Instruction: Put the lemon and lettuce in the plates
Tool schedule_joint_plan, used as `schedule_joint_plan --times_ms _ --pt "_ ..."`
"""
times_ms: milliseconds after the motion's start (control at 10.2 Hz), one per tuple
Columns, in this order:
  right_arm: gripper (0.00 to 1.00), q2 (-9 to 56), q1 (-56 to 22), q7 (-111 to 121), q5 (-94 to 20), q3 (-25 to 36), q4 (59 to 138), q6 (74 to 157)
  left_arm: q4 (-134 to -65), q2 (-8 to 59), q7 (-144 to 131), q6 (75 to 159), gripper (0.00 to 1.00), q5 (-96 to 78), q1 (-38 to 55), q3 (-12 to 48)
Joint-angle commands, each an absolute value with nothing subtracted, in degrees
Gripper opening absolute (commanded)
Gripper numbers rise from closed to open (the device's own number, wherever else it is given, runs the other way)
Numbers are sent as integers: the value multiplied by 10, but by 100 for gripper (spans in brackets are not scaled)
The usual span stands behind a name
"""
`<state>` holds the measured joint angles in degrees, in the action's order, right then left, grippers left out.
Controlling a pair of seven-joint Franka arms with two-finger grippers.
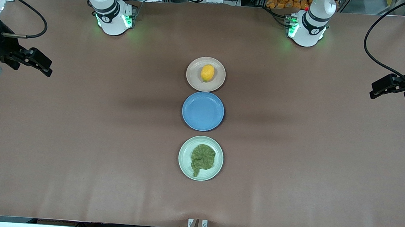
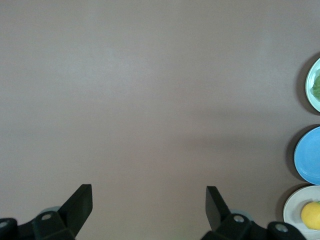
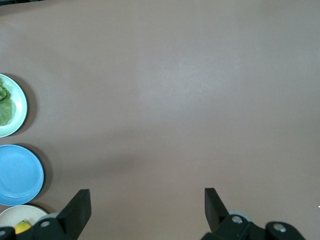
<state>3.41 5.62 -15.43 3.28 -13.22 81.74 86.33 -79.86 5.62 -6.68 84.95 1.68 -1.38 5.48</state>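
Note:
The yellow lemon (image 1: 207, 73) lies in the beige-pink plate (image 1: 193, 78), the plate farthest from the front camera. The wrinkly green lettuce (image 1: 202, 158) lies in the mint green plate (image 1: 184, 164), the nearest one. My left gripper (image 1: 377, 90) hangs open and empty over bare table at the left arm's end; its wrist view shows its gripper (image 2: 149, 195) over bare table, with the lemon (image 2: 311, 215) at the edge. My right gripper (image 1: 45, 66) hangs open and empty at the right arm's end, its gripper (image 3: 147, 196) over brown table too.
A blue plate (image 1: 203, 111) sits empty between the two other plates, all three in a line down the table's middle. The brown table (image 1: 79, 137) stretches wide on both sides of them. Cables trail from both wrists.

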Motion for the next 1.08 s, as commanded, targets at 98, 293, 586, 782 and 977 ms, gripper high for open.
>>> schedule_joint_plan --times_ms 98,293,586,782,977 --pt "100 18 63 -150 23 -133 832 862 -805 45 -54 847 100 7 -7 47" --pt "100 21 65 -150 23 -134 831 862 -805 45 -56 847 100 8 -4 50" --pt "100 23 66 -146 23 -134 829 862 -805 47 -60 847 100 6 -4 54" --pt "100 24 67 -142 23 -134 829 863 -805 44 -64 847 100 4 -7 69" --pt "100 24 66 -141 23 -135 828 863 -805 46 -55 847 100 9 -6 69"
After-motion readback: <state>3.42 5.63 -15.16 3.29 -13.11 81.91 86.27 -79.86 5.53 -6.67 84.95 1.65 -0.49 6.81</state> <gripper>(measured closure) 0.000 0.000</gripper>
